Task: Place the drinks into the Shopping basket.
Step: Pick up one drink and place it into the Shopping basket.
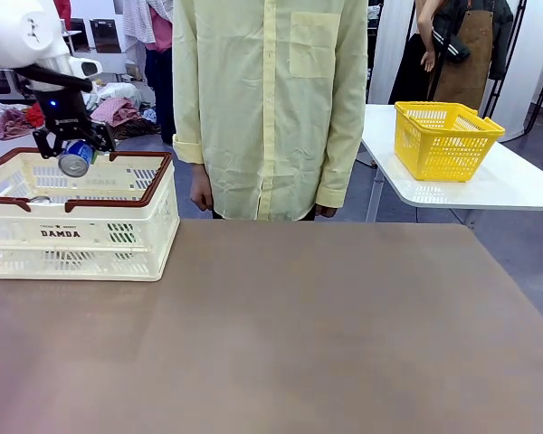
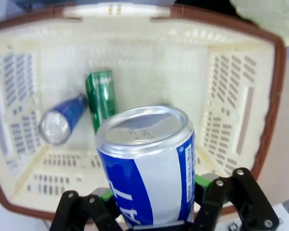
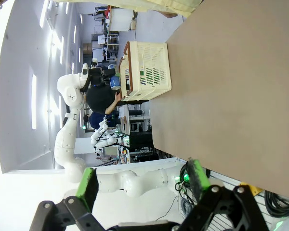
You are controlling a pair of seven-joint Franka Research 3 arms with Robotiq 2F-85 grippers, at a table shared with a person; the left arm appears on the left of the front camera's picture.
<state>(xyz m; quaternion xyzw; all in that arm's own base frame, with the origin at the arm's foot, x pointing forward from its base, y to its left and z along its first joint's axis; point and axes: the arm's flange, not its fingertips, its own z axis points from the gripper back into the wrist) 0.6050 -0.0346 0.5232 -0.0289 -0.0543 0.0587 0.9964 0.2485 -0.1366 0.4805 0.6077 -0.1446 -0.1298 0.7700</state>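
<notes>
My left gripper [image 1: 75, 155] hangs just above the cream Shopping basket [image 1: 81, 233] at the table's left end, shut on a blue drink can [image 1: 75, 159] with white lettering. In the left wrist view that blue can [image 2: 147, 168] sits between my green-padded fingers [image 2: 206, 185], silver top facing the camera, with my left gripper [image 2: 151, 202] over the basket's inside [image 2: 231, 125]. On the basket floor lie a green can [image 2: 101, 98] and another blue can [image 2: 62, 120]. My right gripper [image 3: 142, 185] is open and holds nothing, off beside the table; its view shows the Shopping basket [image 3: 147, 72] far off.
A person in a pale yellow shirt [image 1: 271, 99] stands at the far edge, hands down. A small yellow basket [image 1: 445, 137] rests on a white side table [image 1: 489, 185] at back right. The brown tabletop [image 1: 299, 325] stretches right of the cream basket.
</notes>
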